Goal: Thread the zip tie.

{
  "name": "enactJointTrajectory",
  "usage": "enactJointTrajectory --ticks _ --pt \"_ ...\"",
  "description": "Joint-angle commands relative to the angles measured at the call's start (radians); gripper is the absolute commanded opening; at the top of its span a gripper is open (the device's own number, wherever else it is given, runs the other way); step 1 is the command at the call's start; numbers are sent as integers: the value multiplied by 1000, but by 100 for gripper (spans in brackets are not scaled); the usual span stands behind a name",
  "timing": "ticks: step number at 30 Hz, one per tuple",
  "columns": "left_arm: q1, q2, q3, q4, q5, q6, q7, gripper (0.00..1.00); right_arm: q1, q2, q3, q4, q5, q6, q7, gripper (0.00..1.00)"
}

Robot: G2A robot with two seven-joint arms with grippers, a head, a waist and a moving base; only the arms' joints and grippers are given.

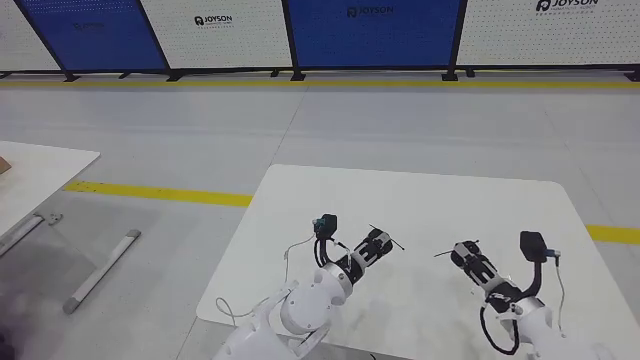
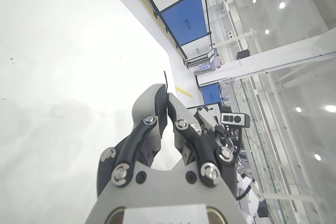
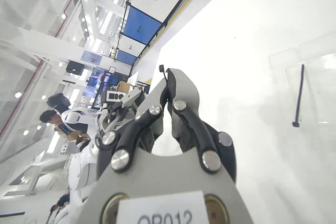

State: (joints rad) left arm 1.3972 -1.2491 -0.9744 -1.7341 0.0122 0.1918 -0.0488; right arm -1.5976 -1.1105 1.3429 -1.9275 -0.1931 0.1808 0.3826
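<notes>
Hovering over the white table (image 1: 420, 195): left gripper (image 2: 166, 92) pinched on a black zip tie tail (image 2: 165, 79), tip poking out; right gripper (image 3: 168, 76) pinched on a zip tie head (image 3: 161, 68) — grippers apart, one tie or two unclear; another zip tie (image 3: 299, 96) lies in a clear tray (image 3: 278, 62).

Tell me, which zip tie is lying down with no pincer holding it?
The black zip tie in the clear tray; the left pincer and right pincer each pinch theirs.

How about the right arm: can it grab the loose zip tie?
Probably not yet: nothing blocks the loose zip tie, but the right end effector is shut on a second tie.
</notes>
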Motion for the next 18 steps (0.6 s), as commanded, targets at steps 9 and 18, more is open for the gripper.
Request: enactJointTrajectory --ticks 9,18 --pt "0 0 0 0 0 0 0 0 -1 -3 3 -2 66 -30 8 0" --pt "0 0 0 0 0 0 0 0 11 -13 0 102 258 -151 46 0"
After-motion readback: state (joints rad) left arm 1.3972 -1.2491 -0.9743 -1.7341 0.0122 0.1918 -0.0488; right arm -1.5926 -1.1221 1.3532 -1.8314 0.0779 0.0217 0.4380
